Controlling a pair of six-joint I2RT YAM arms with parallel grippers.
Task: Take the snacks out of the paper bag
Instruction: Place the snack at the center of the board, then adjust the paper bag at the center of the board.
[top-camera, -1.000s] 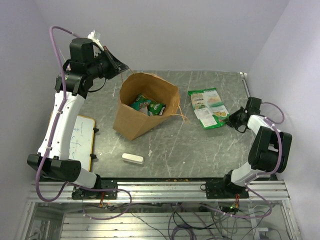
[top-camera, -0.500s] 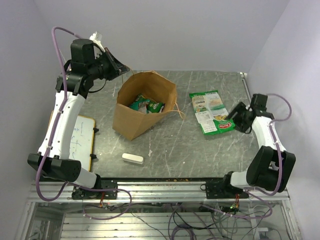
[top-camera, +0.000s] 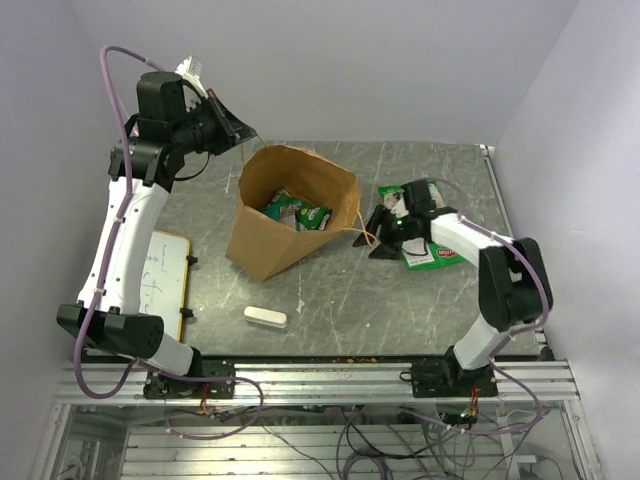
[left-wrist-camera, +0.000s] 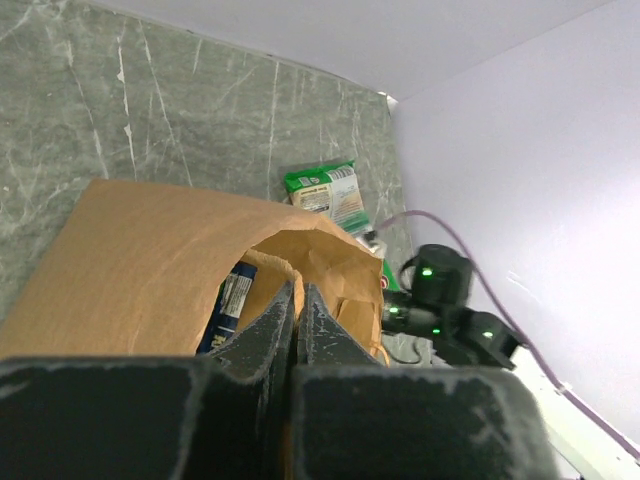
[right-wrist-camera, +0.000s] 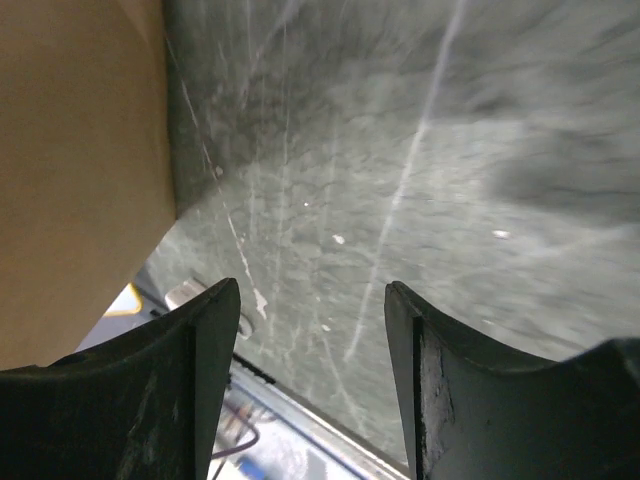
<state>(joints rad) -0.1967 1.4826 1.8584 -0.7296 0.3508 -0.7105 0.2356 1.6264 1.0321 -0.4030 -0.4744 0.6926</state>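
Grey marbled worktop (top-camera: 330, 300). At upper left we find the left end effector (top-camera: 243, 133) clenched on the handle of the paper bag (top-camera: 270, 240), which stands centre frame with snacks (top-camera: 298, 211) inside. Right of centre, the right end effector (top-camera: 378, 232) is released, just beside green packets (top-camera: 437, 255) lying on the worktop.

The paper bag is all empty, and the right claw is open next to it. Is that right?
Not quite. The paper bag is not empty: the top view shows green snack packets lying inside it. The rest holds: the right claw is open next to it.
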